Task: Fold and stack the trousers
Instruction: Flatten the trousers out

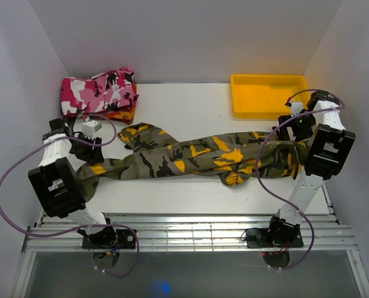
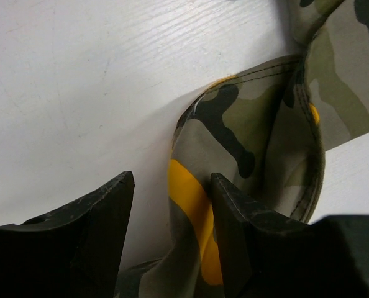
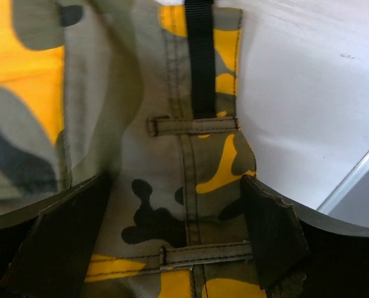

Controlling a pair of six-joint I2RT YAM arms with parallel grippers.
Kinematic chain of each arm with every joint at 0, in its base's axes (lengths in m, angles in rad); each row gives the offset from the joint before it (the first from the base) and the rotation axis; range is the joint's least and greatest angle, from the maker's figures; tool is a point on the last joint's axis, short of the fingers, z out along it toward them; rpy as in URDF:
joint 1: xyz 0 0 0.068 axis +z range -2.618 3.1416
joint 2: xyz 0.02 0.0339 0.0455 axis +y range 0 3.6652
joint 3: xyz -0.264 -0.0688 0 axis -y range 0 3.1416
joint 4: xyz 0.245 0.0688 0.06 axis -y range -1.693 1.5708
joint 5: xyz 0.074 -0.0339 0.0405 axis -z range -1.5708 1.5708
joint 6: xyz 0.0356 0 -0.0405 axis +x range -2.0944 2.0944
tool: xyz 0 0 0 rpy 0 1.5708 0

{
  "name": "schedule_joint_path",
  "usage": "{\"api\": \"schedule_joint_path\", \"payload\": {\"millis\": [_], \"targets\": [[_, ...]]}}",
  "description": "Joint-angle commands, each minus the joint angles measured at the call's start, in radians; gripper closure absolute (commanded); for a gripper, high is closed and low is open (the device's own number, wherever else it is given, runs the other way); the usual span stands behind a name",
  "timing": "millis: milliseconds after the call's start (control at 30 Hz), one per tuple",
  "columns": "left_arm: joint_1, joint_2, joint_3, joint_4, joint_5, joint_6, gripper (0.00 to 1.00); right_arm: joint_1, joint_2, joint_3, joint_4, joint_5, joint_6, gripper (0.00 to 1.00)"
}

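Top external view has the trousers (image 1: 191,158) lying crosswise on the white table (image 1: 191,104), one end by each arm. At the left end the left gripper (image 2: 172,180) has its jaws partly apart, with a fold of cloth in the gap against one finger and the other finger clear of it. The right gripper (image 3: 175,181) is spread wide, straddling a belt-looped stretch of the trousers without pinching it.

pink garment (image 1: 94,90): pink, white and black camouflage, folded, at the far left of the table (image 1: 184,102)
red-orange garment (image 1: 126,114): under the pink garment, only its edge showing
tray (image 1: 268,93): yellow, far right, well apart from both garments
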Motion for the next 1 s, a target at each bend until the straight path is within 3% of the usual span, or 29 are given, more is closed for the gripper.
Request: {"api": "schedule_joint_path", "payload": {"millis": [0,100,133,167,200,233,300,333,400,433,467,600,733,900,967], "targets": [[0.003,0.026,0.02,0.028,-0.038,-0.036,0.36,0.001,0.018,-0.013,0.078,0.019,0.084,0.1],[0.003,0.07,0.043,0.028,-0.048,-0.04,0.35,0.025,0.03,-0.037,0.099,0.021,0.086,0.09],[0.001,0.082,0.048,0.028,-0.048,-0.037,0.35,0.031,0.038,-0.054,0.095,0.018,0.08,0.03],[0.001,0.107,0.054,0.03,-0.048,-0.037,0.34,0.041,0.044,-0.065,0.093,-0.001,0.07,0.03],[-0.001,0.118,0.057,0.03,-0.045,-0.037,0.34,0.044,0.047,-0.076,0.093,-0.011,0.063,0.12],[-0.007,0.129,0.06,0.019,-0.042,-0.031,0.33,0.045,0.05,-0.08,0.093,-0.018,0.058,0.28],[-0.005,0.147,0.088,-0.012,0.013,-0.01,0.33,0.045,0.053,-0.051,0.085,-0.059,0.044,0.4],[-0.004,0.15,0.101,-0.053,0.034,0.001,0.33,0.047,0.05,-0.038,0.084,-0.068,0.04,0.54],[-0.004,0.144,0.149,-0.087,0.091,0.007,0.32,0.047,0.03,0.012,0.064,-0.128,0.012,0.67],[-0.002,0.136,0.167,-0.116,0.109,0.006,0.32,0.045,0.022,0.027,0.055,-0.146,0.004,0.83],[-0.002,0.127,0.187,-0.131,0.131,0.004,0.31,0.045,0.003,0.053,0.039,-0.189,-0.025,0.91],[-0.004,0.092,0.292,-0.24,0.222,0.038,0.3,0.036,-0.079,0.061,0.009,-0.309,-0.089,0.92],[-0.005,0.064,0.342,-0.389,0.225,0.145,0.3,0.027,-0.156,0.082,-0.019,-0.407,-0.15,0.92],[-0.005,-0.011,0.223,-0.475,0.174,0.263,0.3,0.013,-0.275,0.082,-0.022,-0.518,-0.209,0.92],[-0.01,-0.031,0.168,-0.474,0.151,0.291,0.3,0.005,-0.348,0.032,-0.028,-0.557,-0.314,0.92]]}}
